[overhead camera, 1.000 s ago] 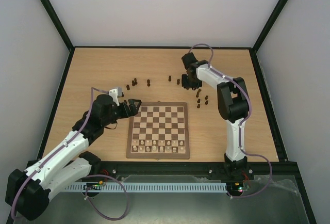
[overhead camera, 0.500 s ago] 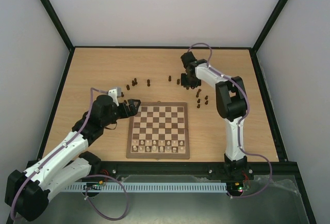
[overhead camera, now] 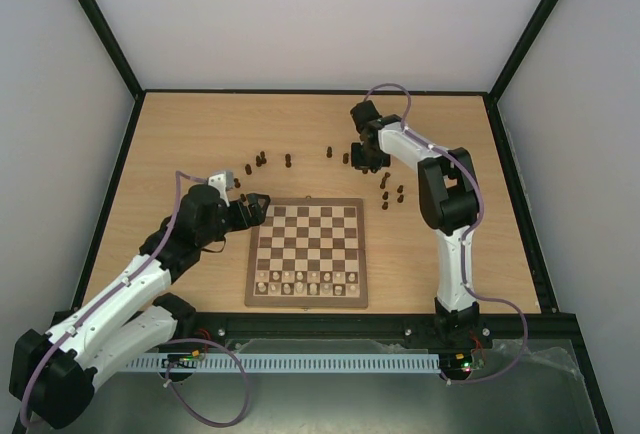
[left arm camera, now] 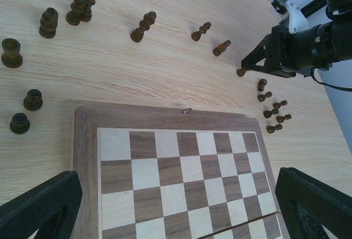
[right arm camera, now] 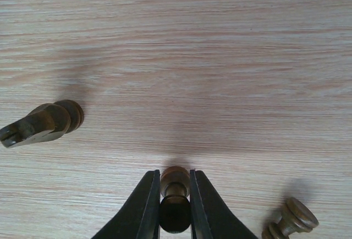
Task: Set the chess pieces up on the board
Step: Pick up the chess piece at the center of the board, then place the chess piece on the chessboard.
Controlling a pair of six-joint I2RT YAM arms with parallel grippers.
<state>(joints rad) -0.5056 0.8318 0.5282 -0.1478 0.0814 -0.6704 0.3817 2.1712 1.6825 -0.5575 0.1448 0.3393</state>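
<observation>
Dark brown chessman at the right gripper [right arm camera: 174,185]: confirm its condition. (Inspector)

Confirmed. The claw is clamped together on one dark chess piece [right arm camera: 175,177], a finger pressed to each side of it. Whether the piece has left the tabletop [overhead camera: 200,124] cannot be told. (Assessor)

What lies around that claw? (Inspector)

In the right wrist view, a second dark piece [right arm camera: 41,123] stands upright, off to the claw's left and apart from it. A third [right arm camera: 291,220] sits near the claw's right finger without touching; its posture is unclear. (Assessor)

And the board [overhead camera: 308,303]? (Inspector)

It lies on the bases' side of the right claw, not touching it. Pale chessmen [overhead camera: 305,283] fill its two rows furthest from that claw. No dark piece stands on any square. (Assessor)

Left gripper [left arm camera: 179,208]? (Inspector)

Fingers spread wide apart, nothing between them. It hangs over the far left edge of the board, whose frame runs across ahead of the fingertips. Beyond that claw the remaining dark pieces [left arm camera: 143,26] are scattered on the bare tabletop, some upright, some toppled. Three stand off to its left, and a small cluster lies ahead to its right, near the right claw. (Assessor)
</observation>
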